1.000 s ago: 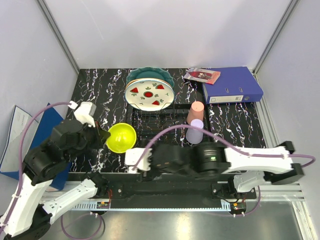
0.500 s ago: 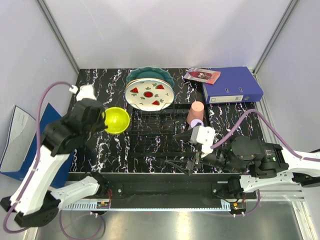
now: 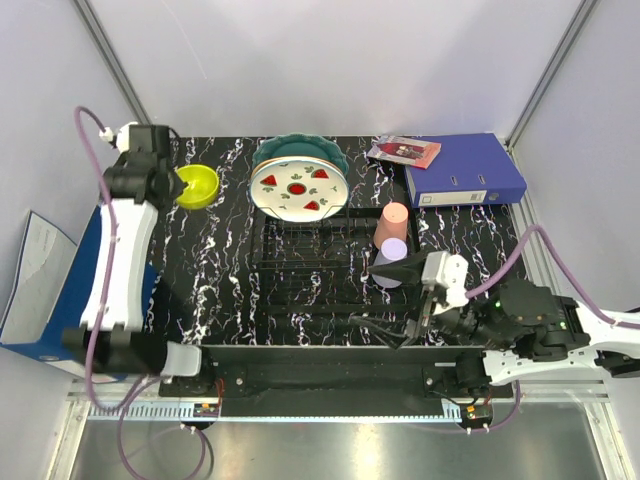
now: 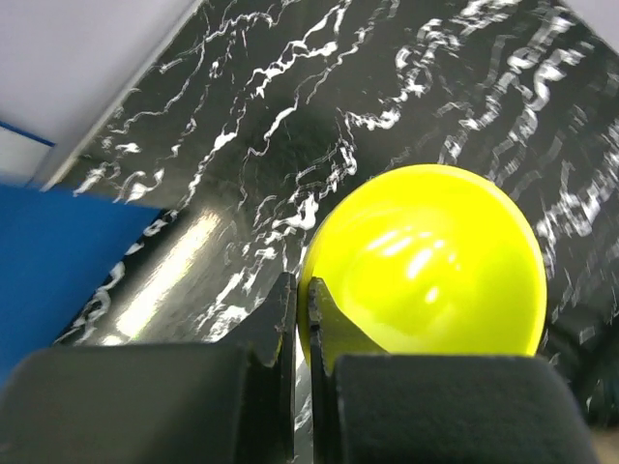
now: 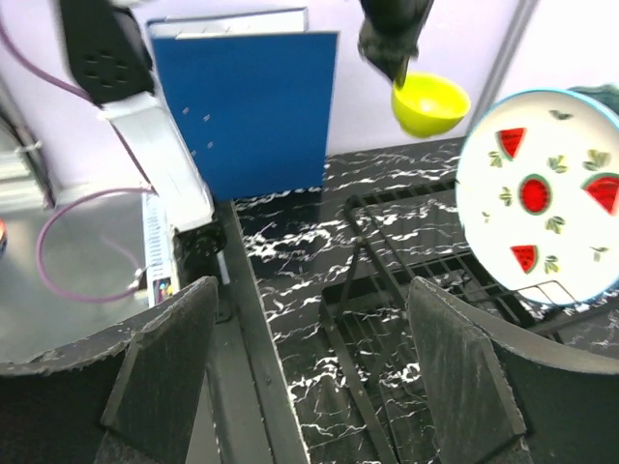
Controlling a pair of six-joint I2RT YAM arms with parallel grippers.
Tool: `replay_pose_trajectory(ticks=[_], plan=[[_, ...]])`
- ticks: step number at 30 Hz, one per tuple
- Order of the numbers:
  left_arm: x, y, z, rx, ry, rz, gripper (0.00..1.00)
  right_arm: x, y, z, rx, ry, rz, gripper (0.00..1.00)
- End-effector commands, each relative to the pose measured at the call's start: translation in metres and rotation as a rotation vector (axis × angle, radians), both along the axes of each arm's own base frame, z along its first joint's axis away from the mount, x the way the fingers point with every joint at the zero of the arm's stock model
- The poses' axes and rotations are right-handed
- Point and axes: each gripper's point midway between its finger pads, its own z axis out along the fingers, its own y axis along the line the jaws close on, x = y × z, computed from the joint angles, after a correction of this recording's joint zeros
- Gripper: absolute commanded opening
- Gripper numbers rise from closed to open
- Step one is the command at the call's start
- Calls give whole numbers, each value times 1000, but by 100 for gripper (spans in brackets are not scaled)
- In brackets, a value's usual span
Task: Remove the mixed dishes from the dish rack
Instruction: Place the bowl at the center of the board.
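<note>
Marble counter (image 3: 225, 270), binder (image 3: 465, 170) and booklet (image 3: 403, 152) far right, plates (image 3: 298, 190) in rack (image 3: 300, 248). Left hand (image 3: 178, 185) clenched on bowl (image 3: 200, 185); right hand (image 3: 375, 298) spread empty beside lavender cup (image 3: 392, 252).

The low black wire dish rack (image 3: 300, 248) sits mid-surface (image 3: 215, 270), a white plate (image 3: 300, 190) with red-green marks propped before a teal scalloped plate (image 3: 300, 146), pink cup (image 3: 395, 222) and lavender cup (image 3: 392, 251) at its right edge, and the small yellow bowl (image 3: 197, 186), rim pinched by the left tool (image 4: 299, 309), tilted at far left.
</note>
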Motion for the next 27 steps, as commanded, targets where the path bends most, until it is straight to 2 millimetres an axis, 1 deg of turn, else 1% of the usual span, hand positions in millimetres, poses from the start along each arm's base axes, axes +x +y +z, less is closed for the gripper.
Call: replay_pose_trajectory(ticks=[1,2,4,5,6,7,8,9,10,11,12,13,14,15,16,17,19,23,25,26,27], plan=[[72,-8,-17,-129,-78,30,0,18,-11,11,67,21,-114,87],[96,-7,-31,-132,-56,39,0,22,-12,10,68,27,-138,87],[120,-5,-43,-124,-34,53,0,33,-20,9,70,40,-206,88],[134,-4,-33,-119,-64,58,0,36,-23,10,76,48,-227,88],[150,1,-55,-98,-20,78,0,38,-27,10,83,54,-245,88],[159,2,-58,-94,-23,83,0,41,-34,10,93,59,-266,88],[173,3,-50,-96,-67,82,0,43,-37,10,99,62,-276,88],[184,12,-64,-100,-57,101,0,44,-39,10,102,65,-285,88],[192,13,-65,-104,-70,106,0,47,-45,10,115,71,-306,89],[203,14,-62,-110,-103,111,0,49,-48,10,116,69,-317,89],[211,17,-73,-121,-98,125,0,52,-51,8,116,70,-337,89],[218,19,-77,-127,-106,130,0,53,-54,8,116,67,-347,89],[226,20,-73,-136,-128,133,0,54,-56,8,118,67,-354,89],[231,20,-76,-157,-134,127,0,56,-57,5,113,65,-368,89],[243,20,-84,-173,-134,123,0,58,-59,6,115,61,-378,89],[248,20,-88,-202,-135,116,0,59,-59,5,112,58,-386,90],[256,21,-101,-252,-139,150,0,64,-63,2,110,52,-424,91],[270,19,-116,-309,-178,173,0,70,-68,1,121,48,-473,92],[276,19,-120,-312,-194,176,0,73,-72,2,133,54,-493,92],[278,20,-128,-299,-185,186,0,74,-74,3,139,57,-500,91],[281,21,-130,-292,-186,187,0,76,-78,4,142,61,-515,91]])
